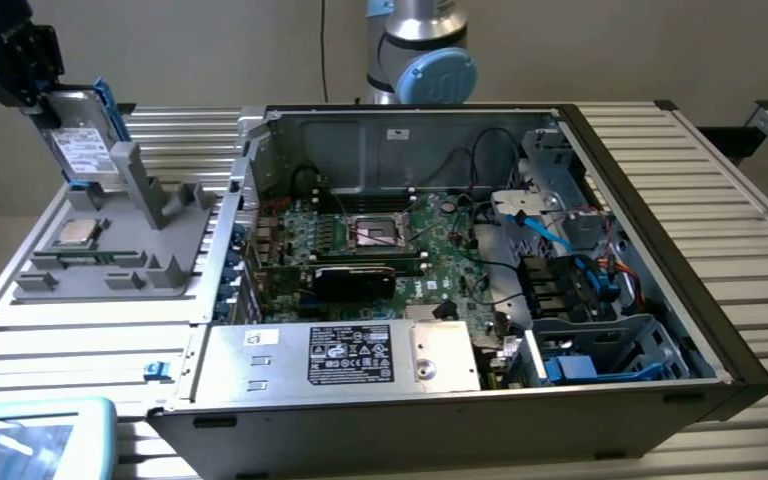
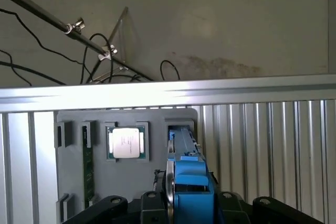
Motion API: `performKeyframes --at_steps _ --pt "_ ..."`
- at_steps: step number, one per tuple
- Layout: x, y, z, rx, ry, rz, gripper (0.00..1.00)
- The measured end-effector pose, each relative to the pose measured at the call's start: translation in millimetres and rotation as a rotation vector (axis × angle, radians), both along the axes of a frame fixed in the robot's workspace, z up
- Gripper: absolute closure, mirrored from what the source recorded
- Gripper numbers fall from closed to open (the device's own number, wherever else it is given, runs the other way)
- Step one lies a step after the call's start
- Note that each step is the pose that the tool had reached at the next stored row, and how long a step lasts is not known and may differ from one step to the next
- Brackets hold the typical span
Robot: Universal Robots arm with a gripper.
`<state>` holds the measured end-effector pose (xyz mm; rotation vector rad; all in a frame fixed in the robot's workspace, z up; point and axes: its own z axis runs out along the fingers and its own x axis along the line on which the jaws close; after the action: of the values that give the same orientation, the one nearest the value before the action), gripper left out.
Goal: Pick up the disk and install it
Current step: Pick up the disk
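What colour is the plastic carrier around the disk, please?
Bright blue. The carrier framing the disk shows best in the wrist view.

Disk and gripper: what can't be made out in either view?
- Exterior view: print on the label of the disk is too small to read.
- Exterior view: the disk's lower end sits behind the upright of the grey holder; whether it is out of its slot is unclear.
- Wrist view: the disk is edge-on, its faces unseen.
- Exterior view: the gripper is cut off by the top edge.
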<state>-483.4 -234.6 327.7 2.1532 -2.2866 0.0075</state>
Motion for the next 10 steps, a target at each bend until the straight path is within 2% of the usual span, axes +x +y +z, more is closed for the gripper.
performKeyframes --at_steps 4,10 --pt "0.0 0.0 13.5 0.0 -0.0021 0.0 0.63" --pt "0.0 0.0 40.6 0.0 -0.0022 0.0 0.63"
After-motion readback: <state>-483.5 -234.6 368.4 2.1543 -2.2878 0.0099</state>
